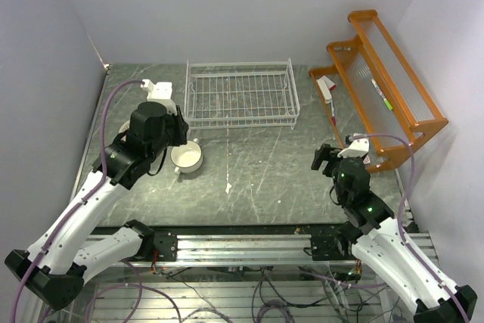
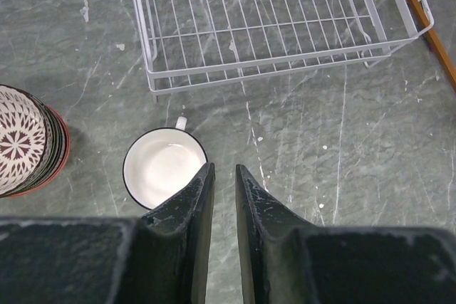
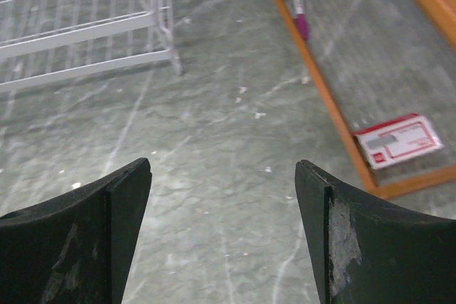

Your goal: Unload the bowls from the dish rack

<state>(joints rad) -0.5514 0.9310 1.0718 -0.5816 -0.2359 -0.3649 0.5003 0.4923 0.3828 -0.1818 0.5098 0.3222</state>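
Note:
The white wire dish rack (image 1: 240, 94) stands at the back middle with nothing in it; it also shows in the left wrist view (image 2: 278, 69) and the right wrist view (image 3: 85, 30). A white bowl with a side handle (image 1: 186, 157) (image 2: 162, 167) sits on the table in front of the rack's left corner. A stack of patterned bowls with a red rim (image 2: 27, 140) stands left of it. My left gripper (image 1: 180, 132) (image 2: 222, 170) hovers high above the white bowl, nearly closed and empty. My right gripper (image 1: 324, 158) (image 3: 223, 169) is wide open and empty above bare table.
An orange wooden shelf (image 1: 378, 88) (image 3: 324, 90) stands at the right, with a red-and-white card (image 3: 397, 140) and a pen (image 3: 299, 12) on it. Walls close in on the left, back and right.

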